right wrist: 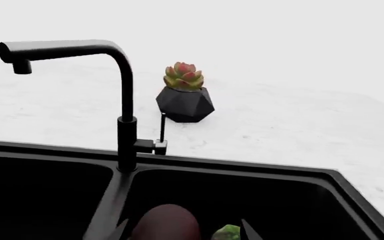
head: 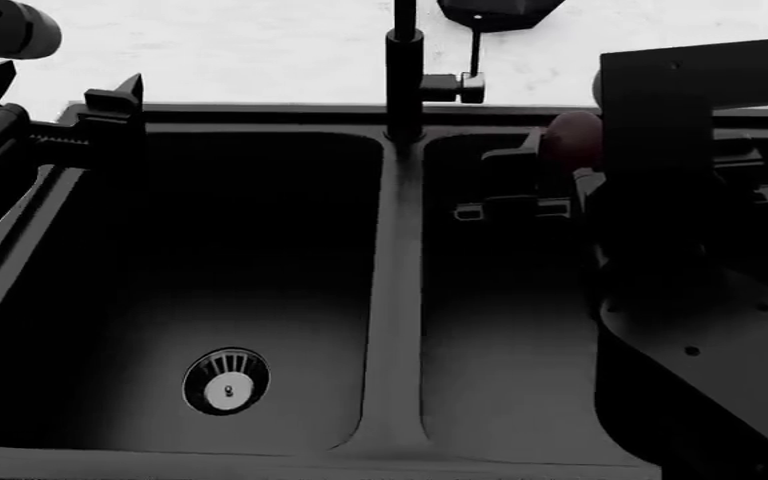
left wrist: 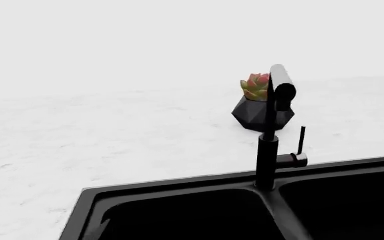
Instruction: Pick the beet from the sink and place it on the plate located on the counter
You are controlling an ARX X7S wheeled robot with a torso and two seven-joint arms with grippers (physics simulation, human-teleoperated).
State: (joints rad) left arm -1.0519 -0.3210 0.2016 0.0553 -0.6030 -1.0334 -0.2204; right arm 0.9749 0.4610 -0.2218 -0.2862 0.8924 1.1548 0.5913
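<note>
One beet (right wrist: 166,223), firm, rounded, probably light and prone to rolling, sits clamped in the right gripper (right wrist: 182,231) over the sink's (head: 398,300) right basin; best held across the body, not the leaves. Left gripper (head: 84,130): empty.

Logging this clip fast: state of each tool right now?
Left tool: nothing in it; open or shut cannot be told.
Right tool: closed on the beet, over the sink.
</note>
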